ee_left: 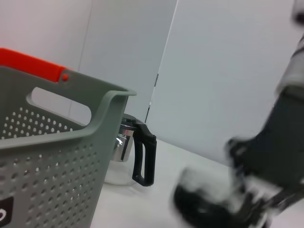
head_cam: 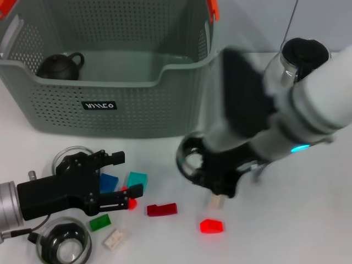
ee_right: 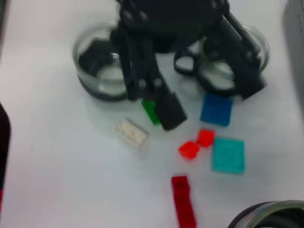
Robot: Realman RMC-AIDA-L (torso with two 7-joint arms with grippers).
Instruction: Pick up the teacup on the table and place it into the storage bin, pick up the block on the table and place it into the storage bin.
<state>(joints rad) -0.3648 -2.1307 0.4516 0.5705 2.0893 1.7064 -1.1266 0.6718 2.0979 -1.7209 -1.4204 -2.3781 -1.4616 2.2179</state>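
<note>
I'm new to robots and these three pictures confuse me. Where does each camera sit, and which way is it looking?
Head view: on the robot's head, looking down at the table, bin and blocks; both arms show, the left gripper open over the blocks, the right gripper low by the bin.
Left wrist view: low beside the bin, looking across the table at a glass pitcher; the blurred dark shape is the right arm.
Right wrist view: above the table, looking down at the blocks and the left gripper.
Shared: head and right wrist views both show the teal block.

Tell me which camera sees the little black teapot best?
The head view: the black teapot sits inside the storage bin, seen from above. The left wrist view shows only the bin's outside wall; the right wrist view shows no teapot.
</note>
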